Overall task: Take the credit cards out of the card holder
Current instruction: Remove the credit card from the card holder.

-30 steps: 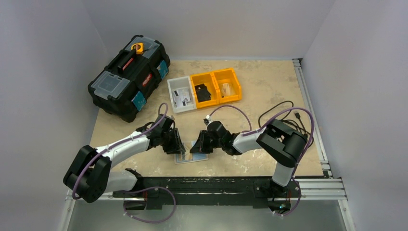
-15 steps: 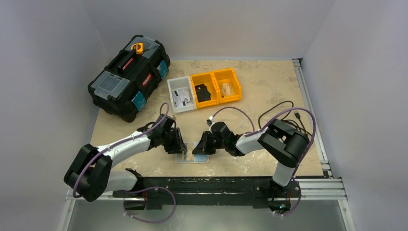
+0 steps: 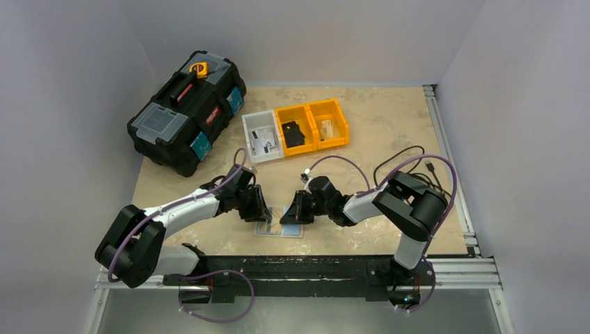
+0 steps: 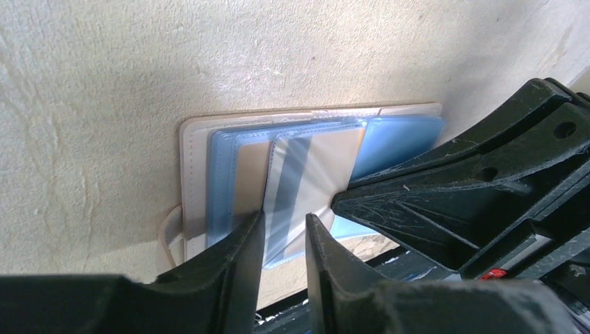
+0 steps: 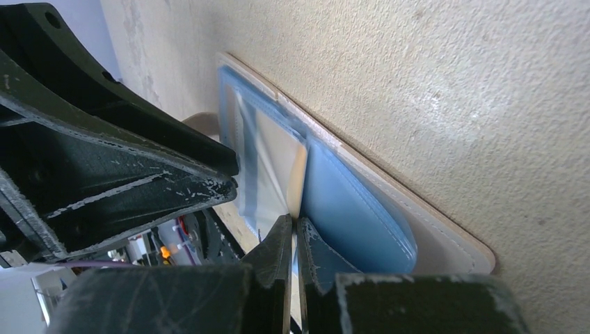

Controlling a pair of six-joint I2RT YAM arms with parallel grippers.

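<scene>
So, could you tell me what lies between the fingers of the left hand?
A clear pocket of the blue card holder sits between the fingers of the left hand; the left wrist view shows it.

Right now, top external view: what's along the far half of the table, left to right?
Far half: black toolbox → grey bin → first yellow bin → second yellow bin → black cable looped near the right rail.

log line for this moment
left gripper: slightly open, straddling card holder's clear pocket | right gripper: shut, tip at pocket's edge | card holder: lying open
</scene>
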